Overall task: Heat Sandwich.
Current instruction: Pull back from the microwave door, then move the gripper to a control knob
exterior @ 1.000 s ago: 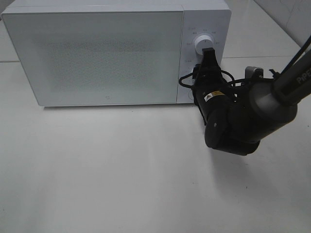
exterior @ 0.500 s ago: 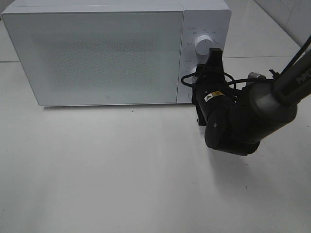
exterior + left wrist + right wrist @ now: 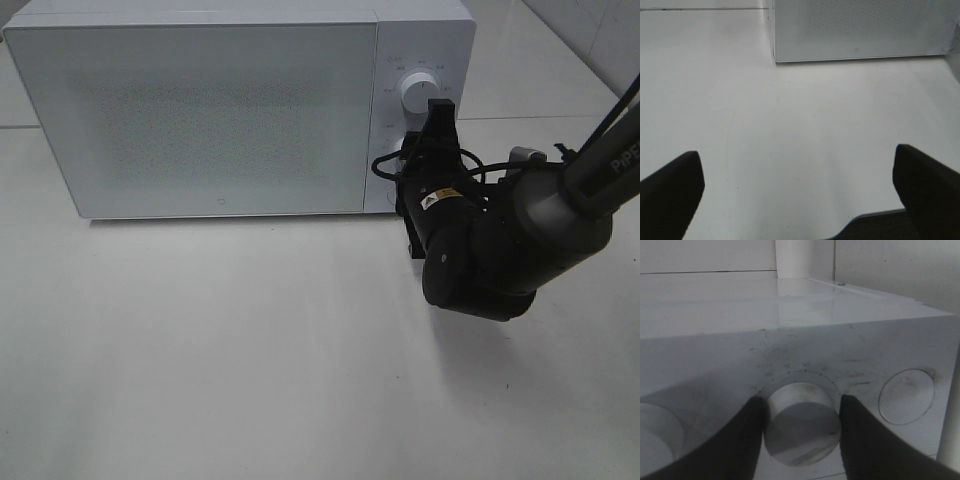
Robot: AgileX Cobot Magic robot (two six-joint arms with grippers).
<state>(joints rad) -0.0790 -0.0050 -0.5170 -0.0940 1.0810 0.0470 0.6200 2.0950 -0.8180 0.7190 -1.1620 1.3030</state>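
Item: sandwich; not in view; we judge it to be inside the closed microwave (image 3: 200,110); we expect it light, soft, its layers prone to slide; best lifted from beneath or by whatever carries it, never pinched. Right end effector (image 3: 438,110) clamps the dial (image 3: 801,425); left end effector (image 3: 800,192) gapes wide above the tabletop (image 3: 250,350).

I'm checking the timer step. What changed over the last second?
The right claw, closed on the dial, twisted and shifted slightly right and up. The microwave door stayed shut, and the left claw stayed open over the table.
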